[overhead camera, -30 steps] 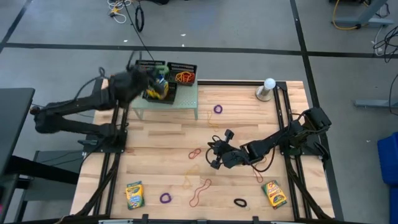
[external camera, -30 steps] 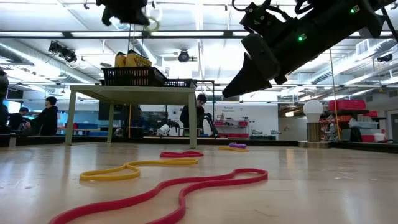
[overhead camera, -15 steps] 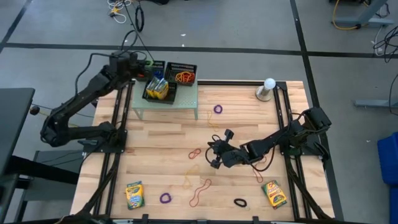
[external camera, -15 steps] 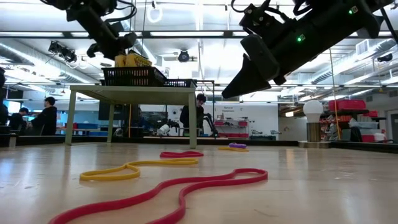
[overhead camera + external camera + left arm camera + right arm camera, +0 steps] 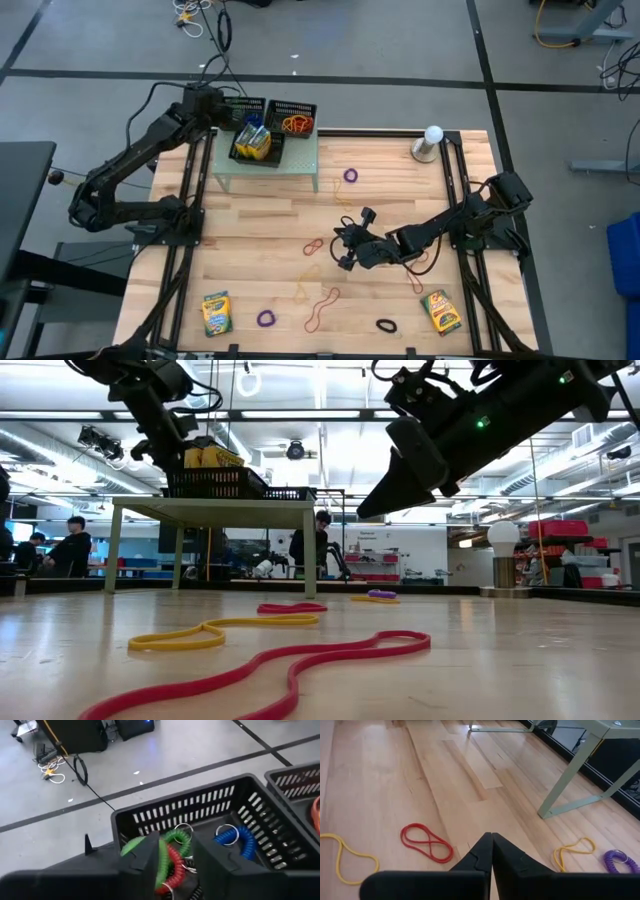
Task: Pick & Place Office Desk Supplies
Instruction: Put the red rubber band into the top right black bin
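Note:
My left gripper [image 5: 224, 105] [image 5: 176, 845] is open, at the near-left rim of a black mesh tray [image 5: 250, 787] that holds green, red and blue coils [image 5: 170, 855]. Beside it, one tray holds yellow crayon boxes [image 5: 252, 146] and another holds orange and red bands [image 5: 295, 125]. My right gripper [image 5: 345, 250] [image 5: 491, 847] is shut and hovers above mid-table. A red band [image 5: 427, 842] and yellow loops [image 5: 575, 847] lie flat ahead of it. Two crayon boxes [image 5: 216, 313] [image 5: 440, 311] lie near the table's near edge.
The trays stand on a small pale raised shelf [image 5: 300, 165] at the far left of the table. A white ball-topped stand [image 5: 432, 142] is at the far right. Purple [image 5: 350, 175] [image 5: 267, 319], red [image 5: 322, 308] and black [image 5: 387, 325] bands lie scattered on the wood.
My left gripper has drawn back from over the crayon tray toward the table's far left, and has come down well, to over the far-left tray. The right arm has kept still.

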